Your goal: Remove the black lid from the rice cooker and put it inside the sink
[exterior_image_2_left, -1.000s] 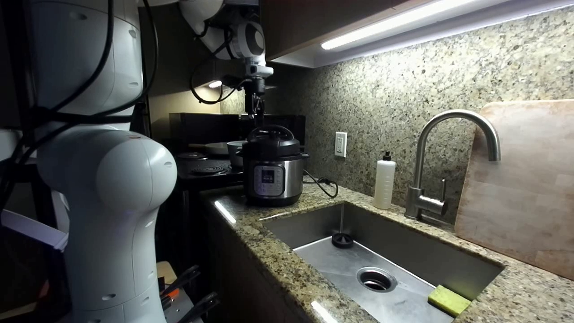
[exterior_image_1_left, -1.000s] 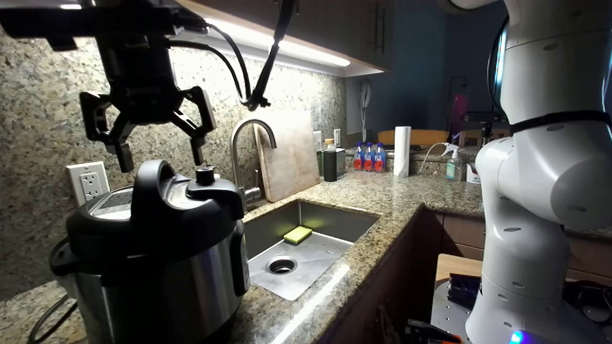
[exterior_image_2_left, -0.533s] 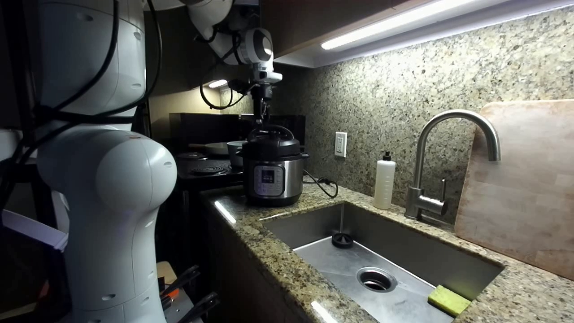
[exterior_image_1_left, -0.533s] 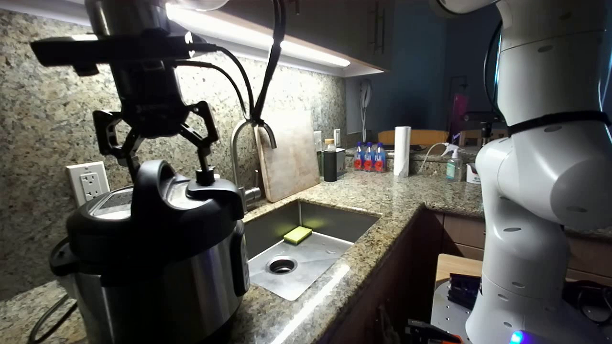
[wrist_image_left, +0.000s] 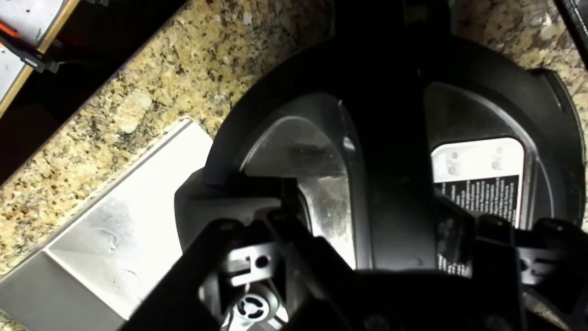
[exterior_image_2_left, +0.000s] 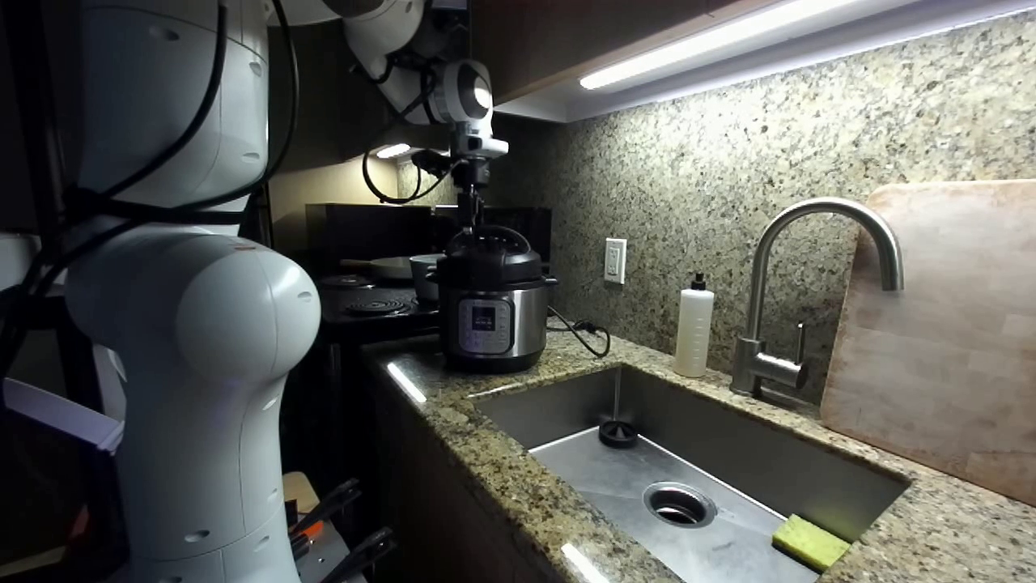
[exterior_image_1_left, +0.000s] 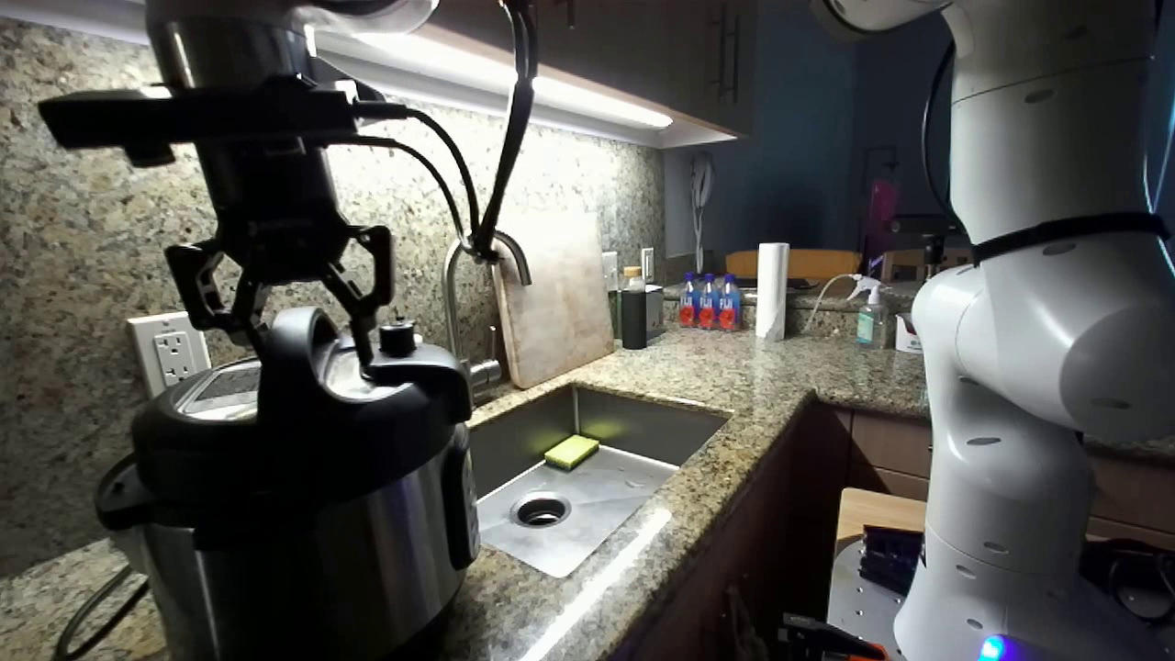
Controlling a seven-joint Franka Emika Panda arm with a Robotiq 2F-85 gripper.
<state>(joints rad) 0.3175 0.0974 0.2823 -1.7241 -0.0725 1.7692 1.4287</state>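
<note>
The black lid (exterior_image_1_left: pixel 395 427) sits on top of the rice cooker (exterior_image_1_left: pixel 358 569), its arched handle upright; it also shows in the wrist view (wrist_image_left: pixel 262 124). In an exterior view the lid (exterior_image_2_left: pixel 490 267) rests level on the cooker (exterior_image_2_left: pixel 530 324). My gripper (exterior_image_1_left: pixel 314 351) is low over the lid with its fingers on either side of the handle. In the wrist view the gripper (wrist_image_left: pixel 367 197) is open, with a gap between the left finger and the handle. One fingertip is partly hidden behind the handle. The sink (exterior_image_2_left: pixel 728 437) is beside the cooker.
A yellow sponge (exterior_image_1_left: pixel 571 453) and a black drain piece (exterior_image_2_left: pixel 618 434) lie in the sink. A curved faucet (exterior_image_2_left: pixel 825 206), a cutting board (exterior_image_2_left: pixel 947 324) and a white bottle (exterior_image_2_left: pixel 694 328) stand behind it. Pots stand on the stove (exterior_image_2_left: pixel 372 308). The cabinet hangs above.
My gripper has come down to the lid and then shifted slightly left, off the small knob. Its fingers have drawn a little closer together around the handle. The lid seems very slightly shifted.
</note>
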